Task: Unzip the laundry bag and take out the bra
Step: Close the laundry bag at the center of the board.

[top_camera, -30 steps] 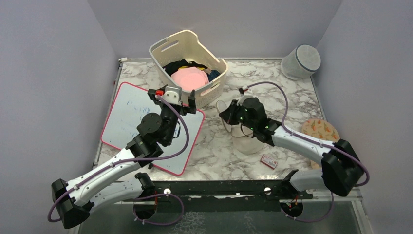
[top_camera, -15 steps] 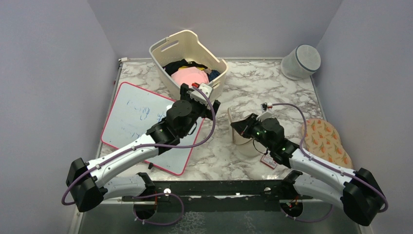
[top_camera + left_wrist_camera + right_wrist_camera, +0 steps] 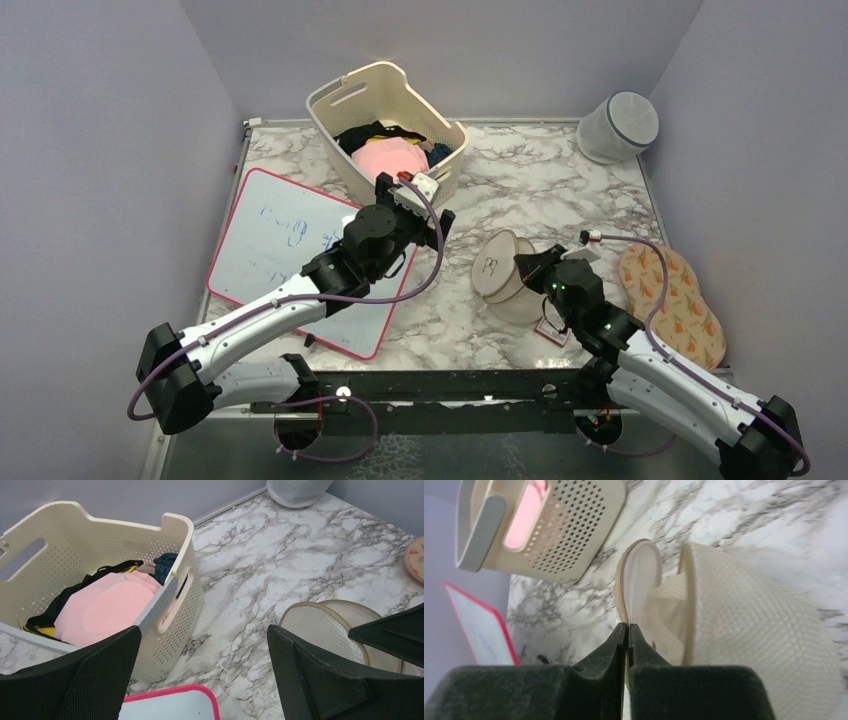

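You are looking at a white, grey-veined marble counter (image 3: pixel 560 190) that is carrying six things. A cream slotted basket (image 3: pixel 335 108) is standing at the far side, left of centre. A pink-edged whiteboard (image 3: pixel 270 235) is lying flat on the left, one corner just beside the basket. The laundry bag (image 3: pixel 497 268) is resting near the middle, its flat printed top tilting up toward the left. A small red-and-white card (image 3: pixel 552 330) is lying just beside the bag's near side. An orange-patterned pad (image 3: pixel 680 305) is lying along the right edge, and a white-grey mesh cylinder (image 3: pixel 617 127) is sitting in the far right corner.
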Available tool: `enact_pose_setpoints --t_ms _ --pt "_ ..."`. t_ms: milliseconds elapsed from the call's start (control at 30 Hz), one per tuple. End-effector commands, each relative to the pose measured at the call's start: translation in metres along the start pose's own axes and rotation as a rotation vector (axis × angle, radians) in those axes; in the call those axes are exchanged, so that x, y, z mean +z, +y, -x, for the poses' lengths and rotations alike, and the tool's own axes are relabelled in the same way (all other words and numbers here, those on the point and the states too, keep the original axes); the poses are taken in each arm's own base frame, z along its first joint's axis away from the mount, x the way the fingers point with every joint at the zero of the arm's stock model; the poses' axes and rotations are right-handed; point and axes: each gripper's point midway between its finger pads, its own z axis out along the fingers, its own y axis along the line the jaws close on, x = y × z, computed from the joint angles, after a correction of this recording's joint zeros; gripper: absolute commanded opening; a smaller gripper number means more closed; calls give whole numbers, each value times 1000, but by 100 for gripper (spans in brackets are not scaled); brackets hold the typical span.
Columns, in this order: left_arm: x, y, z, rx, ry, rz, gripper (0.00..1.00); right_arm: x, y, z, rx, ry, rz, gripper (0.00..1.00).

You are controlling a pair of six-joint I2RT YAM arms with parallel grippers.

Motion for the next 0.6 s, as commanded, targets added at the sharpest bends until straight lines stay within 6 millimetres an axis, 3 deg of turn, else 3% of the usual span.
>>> enact_pose_setpoints --t_ms 0,333,400,567 --pt "2 -7 8 -29 -20 -36 91 -8 -60 -1 -12 -56 -229 1" --pt "0 -5 12 -26 -30 -31 91 -54 -108 -22 67 112 -577 6" --pt "0 -5 12 -26 -30 -32 91 -59 -101 -16 44 130 -579 9" --pt "1 -6 11 -24 -26 -35 91 -60 -62 8 -105 164 -432 22"
